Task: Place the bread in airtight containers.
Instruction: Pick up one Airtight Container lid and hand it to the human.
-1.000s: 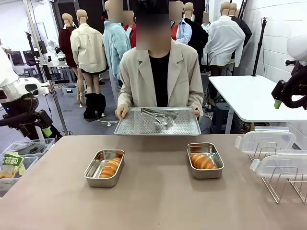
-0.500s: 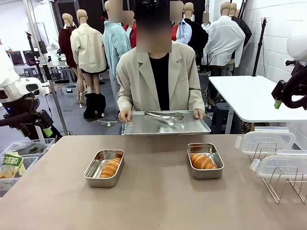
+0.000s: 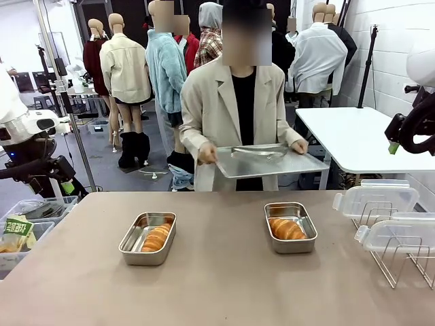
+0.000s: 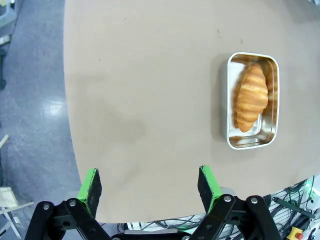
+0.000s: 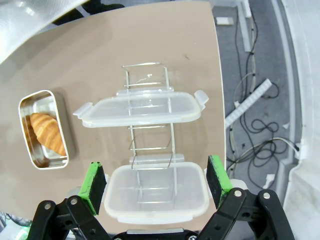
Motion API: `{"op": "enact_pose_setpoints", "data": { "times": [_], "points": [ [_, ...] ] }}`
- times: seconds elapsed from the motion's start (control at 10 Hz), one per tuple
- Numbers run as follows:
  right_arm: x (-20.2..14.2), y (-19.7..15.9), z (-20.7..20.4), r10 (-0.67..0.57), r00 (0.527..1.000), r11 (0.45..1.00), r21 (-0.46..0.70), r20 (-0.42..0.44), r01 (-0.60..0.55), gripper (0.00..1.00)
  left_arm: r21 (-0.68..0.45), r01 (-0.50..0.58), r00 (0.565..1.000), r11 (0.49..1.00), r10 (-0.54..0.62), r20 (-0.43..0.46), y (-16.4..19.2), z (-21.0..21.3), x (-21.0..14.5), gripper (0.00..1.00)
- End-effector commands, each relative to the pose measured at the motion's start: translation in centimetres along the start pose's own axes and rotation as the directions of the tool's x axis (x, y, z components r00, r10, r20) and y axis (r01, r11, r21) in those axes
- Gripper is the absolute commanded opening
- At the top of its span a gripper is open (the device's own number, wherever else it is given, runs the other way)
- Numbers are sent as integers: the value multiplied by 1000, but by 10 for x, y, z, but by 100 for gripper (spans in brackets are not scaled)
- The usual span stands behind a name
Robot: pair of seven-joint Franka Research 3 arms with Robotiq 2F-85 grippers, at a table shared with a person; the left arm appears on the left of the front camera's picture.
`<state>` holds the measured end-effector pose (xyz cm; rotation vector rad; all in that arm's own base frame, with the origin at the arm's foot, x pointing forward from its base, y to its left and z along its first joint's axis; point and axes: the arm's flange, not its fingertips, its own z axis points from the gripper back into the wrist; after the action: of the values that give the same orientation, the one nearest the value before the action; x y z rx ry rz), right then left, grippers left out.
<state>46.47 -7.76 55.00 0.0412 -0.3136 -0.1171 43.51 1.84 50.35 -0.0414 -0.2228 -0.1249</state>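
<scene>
Lying in containers (image 3: 145, 258), bread (image 3: 156, 238); green packet (image 3: 16, 231) print illegible.

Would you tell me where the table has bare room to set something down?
Free: between the left pan and right pan, and along the table's near edge. Crowded: the right end, with the wire rack and lids.

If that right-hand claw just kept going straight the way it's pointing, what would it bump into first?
Probably the nearer clear lid on the wire rack; the open right gripper points straight at it, though depth is unclear.
</scene>
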Motion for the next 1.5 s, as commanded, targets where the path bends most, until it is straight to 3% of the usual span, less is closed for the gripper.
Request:
{"op": "enact_pose_setpoints", "data": {
  "times": [0.0,1.4],
  "points": [
    [-1,2,1,-8,1000,1000,-11,-1,8,100,-3,-2,1000,1000,2,0,2,0,1,100],
    [-1,2,1,-8,1000,1000,-11,-1,8,100,-3,-2,1000,1000,2,0,2,0,1,100]
  ]
}}
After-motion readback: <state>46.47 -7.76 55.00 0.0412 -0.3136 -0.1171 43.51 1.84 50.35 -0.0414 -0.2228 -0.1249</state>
